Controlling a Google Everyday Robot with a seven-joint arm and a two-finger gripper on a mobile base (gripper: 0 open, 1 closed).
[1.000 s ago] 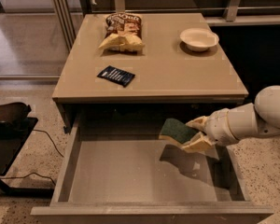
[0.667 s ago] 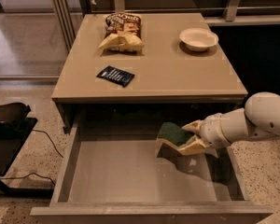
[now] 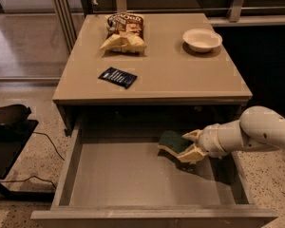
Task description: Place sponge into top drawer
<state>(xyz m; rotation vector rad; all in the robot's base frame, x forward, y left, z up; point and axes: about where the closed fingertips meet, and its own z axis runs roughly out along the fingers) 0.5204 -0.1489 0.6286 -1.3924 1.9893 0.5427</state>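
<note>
green on top and pale yellow beneath, the sponge (image 3: 172, 142) sits tilted between the two fingers of the gripper (image 3: 188, 146), which is clamped on its right end, one finger above and one below. the sponge is inside the open top drawer (image 3: 147, 214), toward the right rear part, low over the grey-beige bottom; whether its lower edge touches the bottom cannot be told. a dark shadow lies on the drawer floor just right of it.

the white arm (image 3: 256, 133) reaches in from the right edge of the view, crossing over the drawer's right side wall.

the drawer is pulled well out from under the tan table (image 3: 180, 75), and it is nearly as wide as the table.

on the table top, a crumpled chip bag (image 3: 124, 32) lies near the back, left of centre. a white bowl (image 3: 202, 39) stands at the back right, well apart from the bag. a flat dark blue packet (image 3: 117, 77) lies nearer the front left edge.

at the left, a black stand (image 3: 9, 122) sits on the speckled floor (image 3: 33, 156), with a black cable (image 3: 52, 144) running beside it.
</note>
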